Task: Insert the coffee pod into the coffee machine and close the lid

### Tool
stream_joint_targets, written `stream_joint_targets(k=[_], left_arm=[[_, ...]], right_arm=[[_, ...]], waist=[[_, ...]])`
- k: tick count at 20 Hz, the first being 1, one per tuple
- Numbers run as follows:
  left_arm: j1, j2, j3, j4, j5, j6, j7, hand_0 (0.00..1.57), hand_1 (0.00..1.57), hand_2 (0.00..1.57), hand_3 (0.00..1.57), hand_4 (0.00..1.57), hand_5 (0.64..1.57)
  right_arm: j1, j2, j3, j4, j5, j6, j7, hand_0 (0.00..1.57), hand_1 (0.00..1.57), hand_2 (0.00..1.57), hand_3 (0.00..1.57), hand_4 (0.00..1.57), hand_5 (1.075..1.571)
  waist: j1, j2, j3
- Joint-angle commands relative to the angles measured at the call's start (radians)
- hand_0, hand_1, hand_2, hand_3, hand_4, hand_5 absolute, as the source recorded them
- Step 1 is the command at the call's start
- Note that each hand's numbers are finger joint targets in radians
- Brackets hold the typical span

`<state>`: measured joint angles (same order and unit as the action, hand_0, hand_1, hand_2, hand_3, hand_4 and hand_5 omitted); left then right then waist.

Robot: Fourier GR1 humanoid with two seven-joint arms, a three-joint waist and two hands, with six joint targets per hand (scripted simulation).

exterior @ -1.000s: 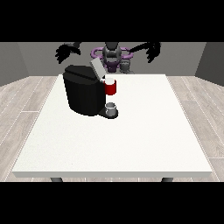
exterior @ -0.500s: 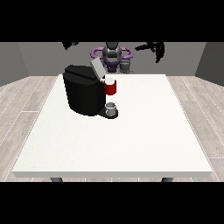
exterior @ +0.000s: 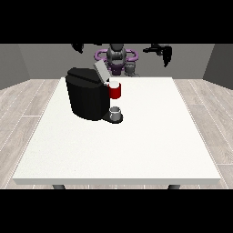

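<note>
The black coffee machine (exterior: 88,98) stands on the white table (exterior: 136,145), left of centre. Its grey lid (exterior: 101,71) is tilted up and open. On its front sits a red pod holder (exterior: 115,91) with a white top. Below that, a small grey cup (exterior: 116,112) rests on the drip tray. The hand at the view's right (exterior: 164,53) is raised high above the far edge, fingers hanging down, holding nothing. The hand at the view's left (exterior: 78,47) is raised at the picture's top, partly cut off.
The robot's grey and purple torso (exterior: 117,57) stands behind the table's far edge. Grey walls and a wood-plank floor (exterior: 27,100) surround the table.
The arm at the view's left has lifted up and slightly inward. The hand at the view's left has risen to the top of the picture. The machine, lid and cup have not moved.
</note>
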<state>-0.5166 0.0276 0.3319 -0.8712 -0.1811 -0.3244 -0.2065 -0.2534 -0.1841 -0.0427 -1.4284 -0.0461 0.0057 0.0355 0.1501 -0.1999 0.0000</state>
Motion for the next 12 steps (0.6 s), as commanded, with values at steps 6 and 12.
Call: stream_joint_targets(k=[6, 12], left_arm=[[0.104, -0.027, -0.150, -0.241, 0.150, 0.058, 0.166, 0.00, 0.00, 0.00, 0.00, 0.00, 1.571], [0.138, -0.027, -0.111, -0.337, 0.137, 0.081, 0.128, 0.00, 0.00, 0.00, 0.00, 0.00, 1.571]], right_arm=[[-0.071, 0.025, -0.019, 0.143, 0.001, 0.024, -0.047, 0.00, 0.00, 0.00, 0.00, 0.00, 1.571], [-0.213, -0.002, -0.079, 0.195, -0.039, 0.044, -0.038, 0.00, 0.00, 0.00, 0.00, 0.00, 1.571]], waist=[[0.034, 0.040, 0.0005], [0.008, 0.167, 0.0002]])
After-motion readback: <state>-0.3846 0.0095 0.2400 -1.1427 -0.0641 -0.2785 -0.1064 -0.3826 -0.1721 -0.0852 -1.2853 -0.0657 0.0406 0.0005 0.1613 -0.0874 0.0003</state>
